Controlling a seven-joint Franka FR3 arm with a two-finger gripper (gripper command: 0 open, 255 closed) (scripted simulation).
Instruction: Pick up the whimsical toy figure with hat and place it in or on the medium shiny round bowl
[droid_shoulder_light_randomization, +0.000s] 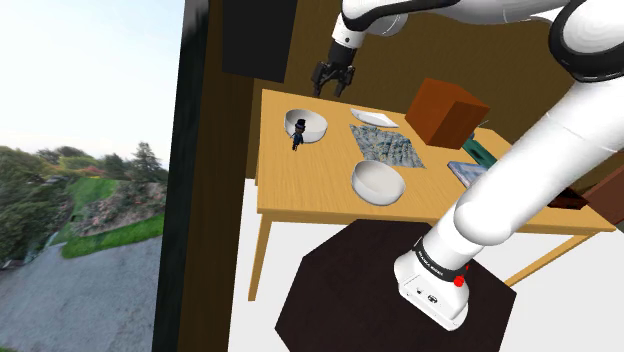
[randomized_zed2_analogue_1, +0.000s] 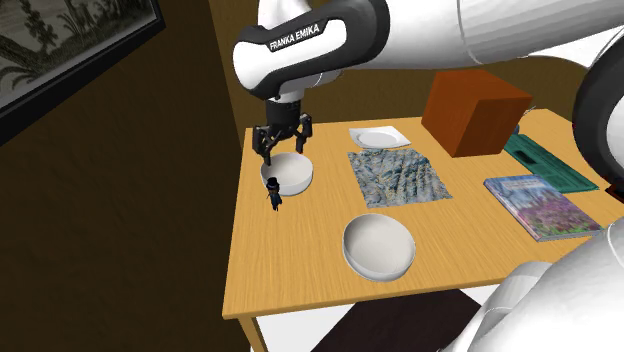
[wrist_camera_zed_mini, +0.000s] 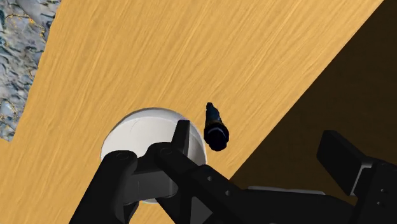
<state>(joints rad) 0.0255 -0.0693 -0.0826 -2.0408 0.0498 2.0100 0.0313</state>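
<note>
**Operator:** Report the tool condition and the workpiece location.

**Technician:** The all-black two-finger gripper (droid_shoulder_light_randomization: 331, 92) hangs above the far end of the light wooden table (droid_shoulder_light_randomization: 320, 200). Its fingers stand apart and hold nothing. The small dark toy figure in a black hat (droid_shoulder_light_randomization: 298, 135) stands upright on the table, just beside the white round bowl with a glossy inner wall (droid_shoulder_light_randomization: 308, 124). I cannot tell whether the figure and bowl touch.

**Operator:** Which step is in hand?

**Technician:** By my judgement, the approach for the pick. The figure is not yet grasped.

**Operator:** How is the tool aligned?

**Technician:** In the wrist view the figure (wrist_camera_zed_mini: 215, 126) lies between the fingers, but close to the finger that overlaps the bowl (wrist_camera_zed_mini: 143, 127). It is off-centre in the gripper (wrist_camera_zed_mini: 261, 143).

**Operator:** Procedure for a sound grasp?

**Technician:**
1. Centre the figure between the fingers before descending.
2. Check that the bowl-side finger will clear the rim. If it will not, rotate the wrist so neither finger comes down over the bowl.
3. Descend vertically and close on the body below the hat. The figure is narrow and likely to tip if one finger touches it first.
4. Lift straight up before traversing.

**Operator:** Which bowl is the destination?

**Technician:** A second white round bowl (droid_shoulder_light_randomization: 378, 183) sits nearer the stand, well apart from the figure. The bowl beside the figure shows the stronger gloss, so I judge it the target.
</note>
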